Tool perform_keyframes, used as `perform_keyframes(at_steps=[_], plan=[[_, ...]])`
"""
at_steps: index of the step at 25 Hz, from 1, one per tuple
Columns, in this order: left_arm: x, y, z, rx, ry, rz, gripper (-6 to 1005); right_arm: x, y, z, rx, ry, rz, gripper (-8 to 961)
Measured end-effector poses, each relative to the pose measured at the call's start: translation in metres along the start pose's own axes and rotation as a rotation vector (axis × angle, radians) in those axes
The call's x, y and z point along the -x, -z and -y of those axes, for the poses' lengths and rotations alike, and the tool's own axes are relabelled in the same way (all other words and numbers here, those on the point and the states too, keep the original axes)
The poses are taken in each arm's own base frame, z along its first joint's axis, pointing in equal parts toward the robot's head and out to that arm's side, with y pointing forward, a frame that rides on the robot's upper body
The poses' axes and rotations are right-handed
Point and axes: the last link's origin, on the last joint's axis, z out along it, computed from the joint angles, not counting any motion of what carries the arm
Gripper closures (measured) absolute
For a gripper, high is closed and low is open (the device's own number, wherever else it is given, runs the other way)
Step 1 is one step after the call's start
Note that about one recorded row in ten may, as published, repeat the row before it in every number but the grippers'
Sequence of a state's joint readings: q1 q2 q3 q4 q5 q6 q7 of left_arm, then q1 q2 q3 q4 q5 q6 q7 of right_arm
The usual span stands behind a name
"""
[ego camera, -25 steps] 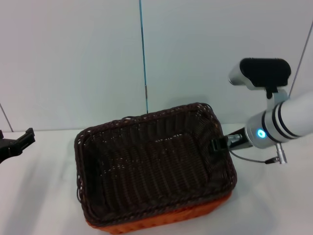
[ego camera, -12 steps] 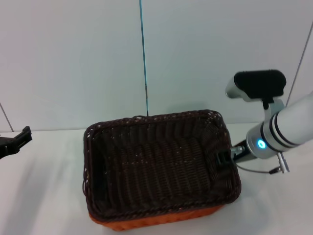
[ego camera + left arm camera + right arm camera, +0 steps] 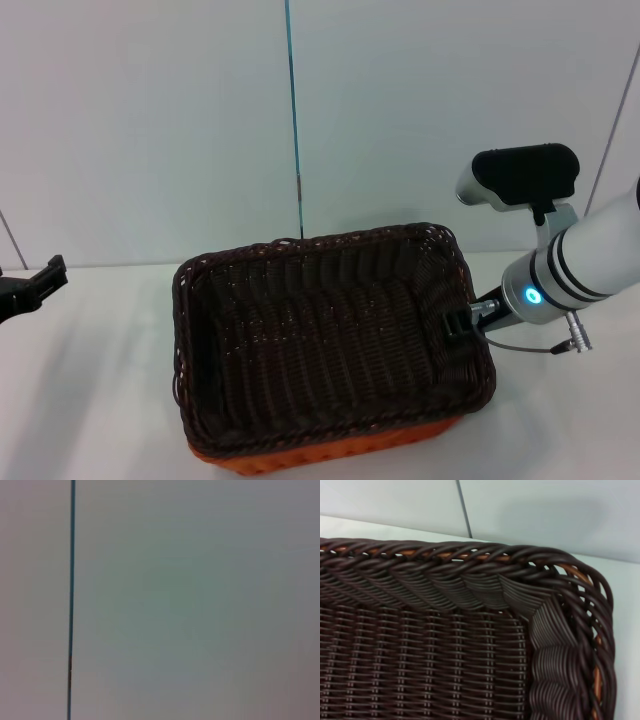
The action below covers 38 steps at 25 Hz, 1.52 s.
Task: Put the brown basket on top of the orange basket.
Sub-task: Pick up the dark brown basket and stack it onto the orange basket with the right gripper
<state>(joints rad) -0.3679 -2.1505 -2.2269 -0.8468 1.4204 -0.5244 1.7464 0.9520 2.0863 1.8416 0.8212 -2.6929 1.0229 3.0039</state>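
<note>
The brown basket (image 3: 320, 340) sits nested on top of the orange basket (image 3: 330, 455), which shows only as a strip below the brown basket's near rim. My right gripper (image 3: 458, 325) is at the brown basket's right rim, with a black finger over the braided edge, shut on it. The right wrist view shows the brown basket's inside corner (image 3: 445, 630) from close up, with orange (image 3: 596, 680) showing through gaps at its rim. My left gripper (image 3: 25, 288) is parked at the far left, away from both baskets.
The baskets stand on a white table (image 3: 90, 400) in front of a white wall with a thin blue vertical line (image 3: 293, 110). The left wrist view shows only that wall and the blue line (image 3: 71, 580). A thin cable (image 3: 530, 348) hangs by my right wrist.
The brown basket turned square, shifted right and settled lower over the orange basket, with my right gripper moving along. In the last half second it has barely moved. The left arm stayed put.
</note>
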Motion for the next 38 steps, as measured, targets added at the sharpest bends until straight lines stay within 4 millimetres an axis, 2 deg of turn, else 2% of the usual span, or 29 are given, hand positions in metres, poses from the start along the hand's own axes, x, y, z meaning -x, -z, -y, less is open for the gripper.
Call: perform_keyframes(at_steps=[8,16,27,38], plan=[[0.001,0.001,0.001,-0.004,0.007,0.001,108,-0.011,0.009,0.009,-0.008,0.039,-0.037,843],[0.002,0.002,0.002,-0.006,0.008,0.003,108,-0.017,0.017,0.017,-0.027,0.048,0.001,843],[-0.002,0.000,0.001,-0.004,0.004,-0.005,108,-0.044,0.039,0.022,0.021,0.098,-0.027,842],[-0.003,0.001,0.002,-0.006,0.002,-0.007,108,-0.047,0.044,0.018,-0.012,0.027,0.013,842]])
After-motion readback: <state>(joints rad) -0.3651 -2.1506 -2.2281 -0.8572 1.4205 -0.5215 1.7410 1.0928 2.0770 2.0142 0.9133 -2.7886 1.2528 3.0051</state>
